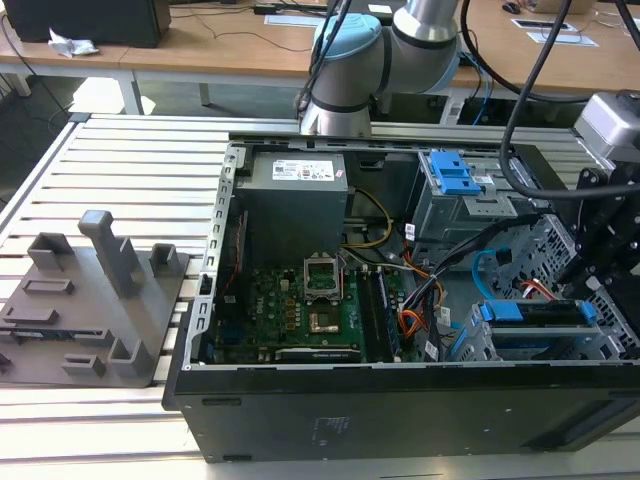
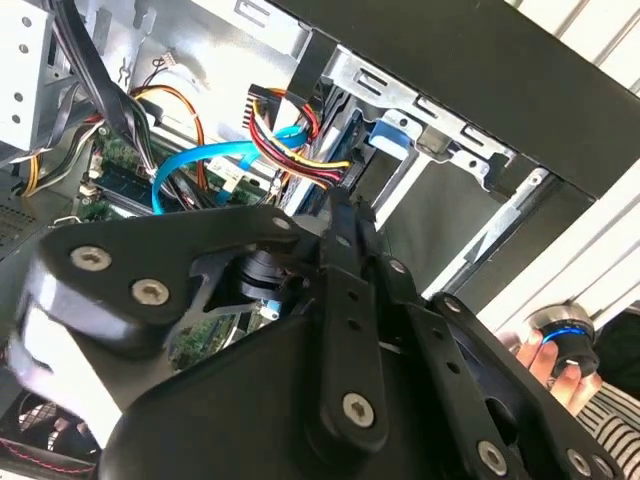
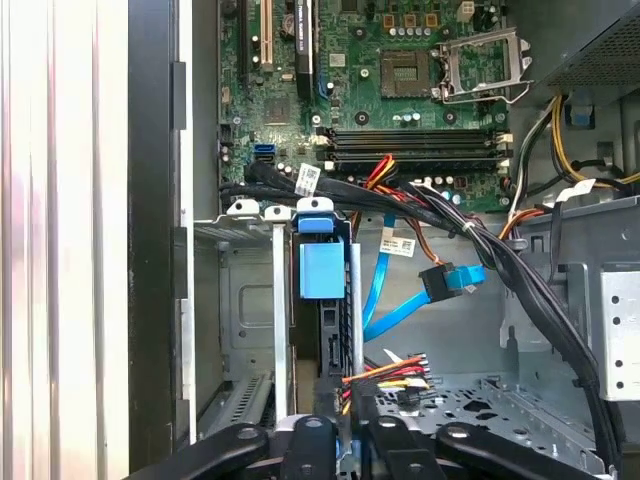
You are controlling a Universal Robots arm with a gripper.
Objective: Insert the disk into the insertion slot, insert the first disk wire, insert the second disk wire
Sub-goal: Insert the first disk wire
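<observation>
The disk (image 1: 535,312) is dark, with a bright blue frame; the insertion slot (image 1: 520,345) is plain grey metal. The motherboard (image 1: 300,300) is dark green. In the first wrist view the data cable (image 3: 385,290) is light blue, and the wire bundle (image 3: 385,372) is red, yellow and black. The case (image 1: 400,420) is black — the table (image 1: 130,160) is white, striped by its slats.

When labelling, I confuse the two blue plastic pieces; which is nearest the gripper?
The one framing the disk, in the insertion slot directly before the gripper. The blue latch is farther off, on the taller bay.
</observation>
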